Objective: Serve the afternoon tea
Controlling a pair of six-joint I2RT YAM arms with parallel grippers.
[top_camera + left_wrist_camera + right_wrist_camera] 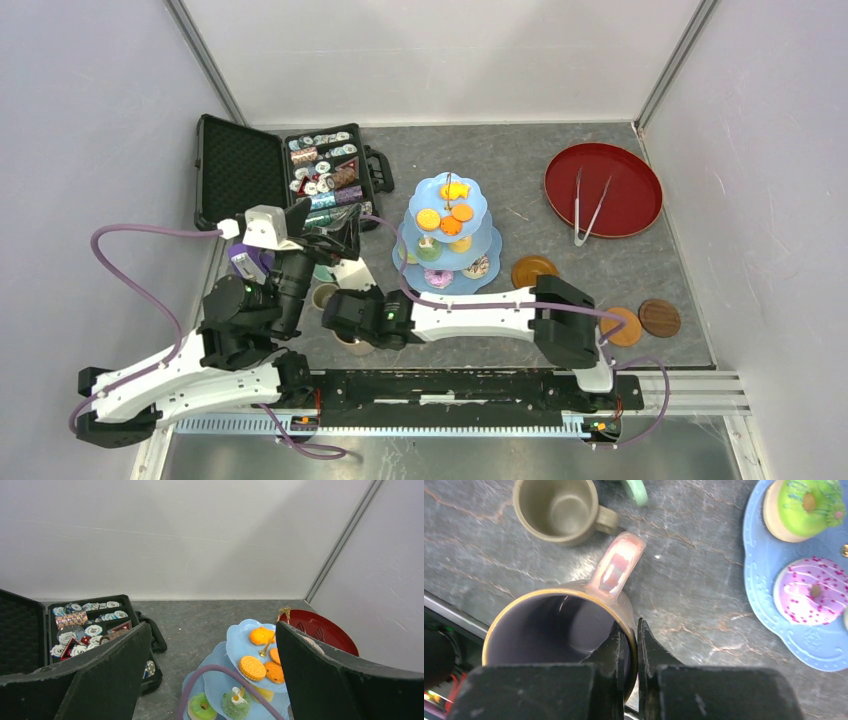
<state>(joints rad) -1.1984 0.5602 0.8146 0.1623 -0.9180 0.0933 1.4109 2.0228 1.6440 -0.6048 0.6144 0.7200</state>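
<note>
The tan mug stands near the table's front edge, its handle pointing away. My right gripper is shut on its rim, one finger inside the wall and one outside; from above that gripper covers most of the mug. Just beyond stand the small olive cup and a sliver of the green cup. The pale-blue cake stand carries orange biscuits on top and donuts on its lowest tier. My left gripper hangs open and empty above the table, left of the stand.
The open black case of poker chips lies at the back left. A round dark-red tray holding metal tongs sits at the back right. Three brown coasters lie right of the stand.
</note>
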